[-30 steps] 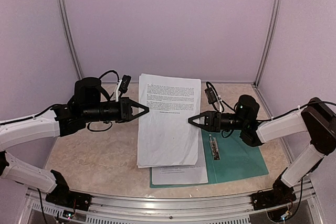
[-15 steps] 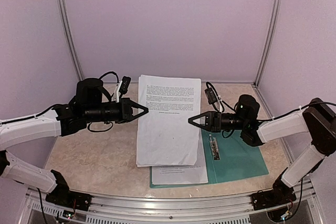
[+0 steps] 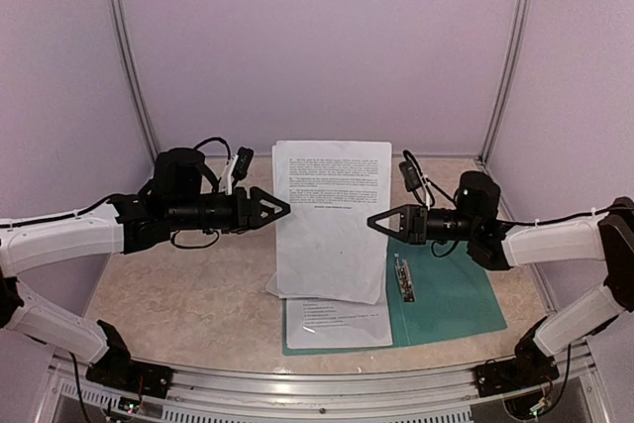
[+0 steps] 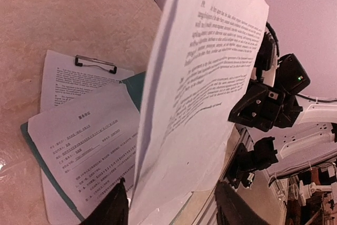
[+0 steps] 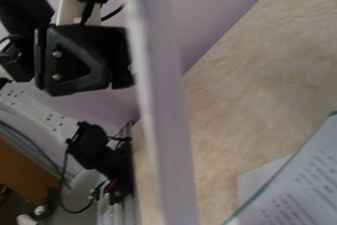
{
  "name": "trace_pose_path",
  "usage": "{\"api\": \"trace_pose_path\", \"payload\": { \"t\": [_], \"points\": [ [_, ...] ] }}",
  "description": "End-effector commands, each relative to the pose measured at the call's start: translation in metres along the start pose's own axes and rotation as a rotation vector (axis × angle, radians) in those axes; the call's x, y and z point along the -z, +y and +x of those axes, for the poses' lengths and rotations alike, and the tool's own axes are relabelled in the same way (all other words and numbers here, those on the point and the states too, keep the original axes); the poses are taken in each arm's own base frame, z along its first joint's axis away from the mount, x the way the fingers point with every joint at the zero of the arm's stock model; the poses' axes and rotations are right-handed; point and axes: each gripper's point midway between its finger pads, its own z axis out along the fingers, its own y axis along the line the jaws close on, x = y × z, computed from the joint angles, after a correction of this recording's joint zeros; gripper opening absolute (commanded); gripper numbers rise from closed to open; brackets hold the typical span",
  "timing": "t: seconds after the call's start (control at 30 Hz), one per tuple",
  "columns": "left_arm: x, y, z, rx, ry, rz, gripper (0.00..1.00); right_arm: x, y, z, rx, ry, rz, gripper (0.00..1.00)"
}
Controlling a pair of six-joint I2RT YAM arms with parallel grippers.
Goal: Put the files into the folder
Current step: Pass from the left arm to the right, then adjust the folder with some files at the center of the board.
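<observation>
Files [image 3: 329, 215] hang upright above the open folder [image 3: 451, 304], over its left half, where other printed sheets [image 3: 337, 322] already lie flat. The right tool [image 3: 370, 221] is closed on the stack's edge on the side toward the folder's bare right half. The left tool [image 3: 287, 208] sits at the opposite edge, and the left wrist view shows its fingers [image 4: 115, 206] standing apart with the paper's edge loose between them. The whole stack therefore seems to hang from one pinch. My reading is that the step in hand is carrying this stack to the right, still held up. Lowering it would go best with the bottom edge set down first on the lying sheets, square to the folder's spine. The top can then be eased down flat so nothing overhangs onto the worktop [image 3: 188, 284]. With only one side gripped the paper may swing or fan out, so a slow descent looks wise, with the left tool steadying its edge. The landing should also stay clear of the small metal clip [image 3: 404, 279] at the folder's spine. The held paper is white and thin, apparently more than one sheet, with dense black text on its upper part and a blank lower part.
</observation>
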Motion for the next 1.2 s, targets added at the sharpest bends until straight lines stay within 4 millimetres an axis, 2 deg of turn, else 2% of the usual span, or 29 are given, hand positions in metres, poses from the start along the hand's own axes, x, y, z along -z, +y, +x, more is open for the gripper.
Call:
{"api": "trace_pose_path", "payload": {
  "t": [0.0, 0.07, 0.1, 0.23, 0.3, 0.37, 0.43, 0.57, 0.67, 0.83, 1.0, 1.17],
  "points": [
    [-0.004, 0.005, -0.007, 0.004, 0.003, -0.033, 0.66, 0.017, -0.013, -0.011, 0.012, -0.006, 0.127, 0.00],
    [-0.005, 0.018, 0.000, 0.035, 0.040, -0.098, 0.78, 0.028, -0.017, -0.015, 0.004, -0.005, 0.191, 0.00],
    [-0.007, 0.026, 0.005, 0.046, 0.063, -0.132, 0.80, 0.035, -0.020, -0.018, -0.001, -0.008, 0.230, 0.00],
    [-0.020, 0.035, 0.027, 0.004, 0.137, -0.198, 0.82, 0.071, -0.031, -0.031, -0.025, -0.017, 0.396, 0.00],
    [-0.029, 0.028, 0.039, -0.091, 0.153, -0.213, 0.82, 0.090, -0.035, -0.038, -0.039, -0.037, 0.469, 0.00],
    [-0.038, 0.030, 0.048, -0.143, 0.190, -0.275, 0.82, 0.106, -0.042, -0.038, -0.063, -0.022, 0.538, 0.00],
    [-0.052, 0.048, 0.063, -0.161, 0.264, -0.386, 0.82, 0.115, -0.044, -0.042, -0.063, -0.013, 0.573, 0.00],
    [-0.073, 0.070, 0.093, -0.197, 0.410, -0.525, 0.79, 0.120, -0.054, -0.041, -0.084, 0.010, 0.598, 0.00],
    [-0.086, 0.084, 0.103, -0.176, 0.449, -0.571, 0.77, 0.124, -0.058, -0.044, -0.080, 0.003, 0.607, 0.00],
    [-0.086, 0.102, 0.092, -0.060, 0.443, -0.528, 0.76, 0.118, -0.059, -0.039, -0.090, 0.008, 0.552, 0.00],
    [-0.079, 0.123, 0.067, 0.080, 0.404, -0.441, 0.76, 0.116, -0.059, -0.037, -0.088, 0.007, 0.535, 0.00],
    [-0.089, 0.144, 0.055, 0.211, 0.426, -0.369, 0.74, 0.113, -0.058, -0.039, -0.088, 0.005, 0.517, 0.00]
  ]
}}
